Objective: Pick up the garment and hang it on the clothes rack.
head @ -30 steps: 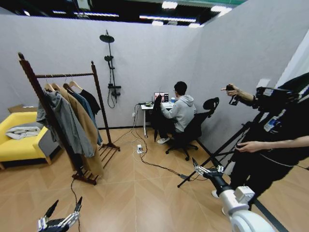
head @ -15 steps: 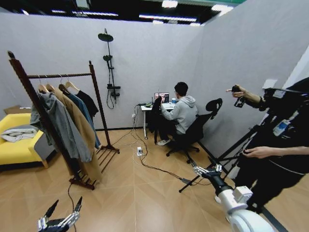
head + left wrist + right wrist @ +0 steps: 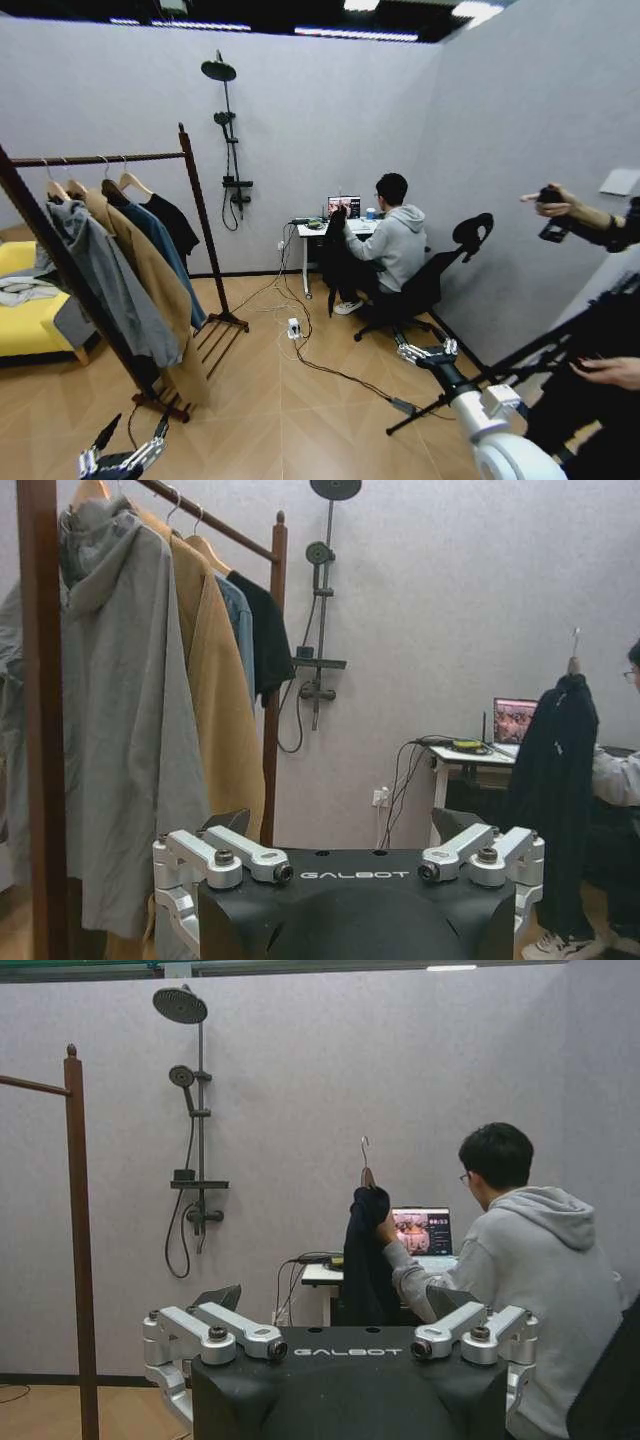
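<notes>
We have yet to take the black jacket [image 3: 368, 1255]: a seated person holds it up on its hanger beside the white desk [image 3: 322, 228], well beyond our left gripper [image 3: 128, 446] and right gripper [image 3: 424, 352], both spread and empty. The wooden clothes rack [image 3: 110, 158] stands left of the desk.

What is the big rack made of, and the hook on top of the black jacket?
The rack looks like wood with a dark reddish-brown, slightly glossy finish: turned posts with knob tops and a slatted base. The hook above the jacket looks like thin bare metal wire, pale and shiny. The jacket itself seems to be soft dark cloth, hanging in folds; which fabric can't be told.
</notes>
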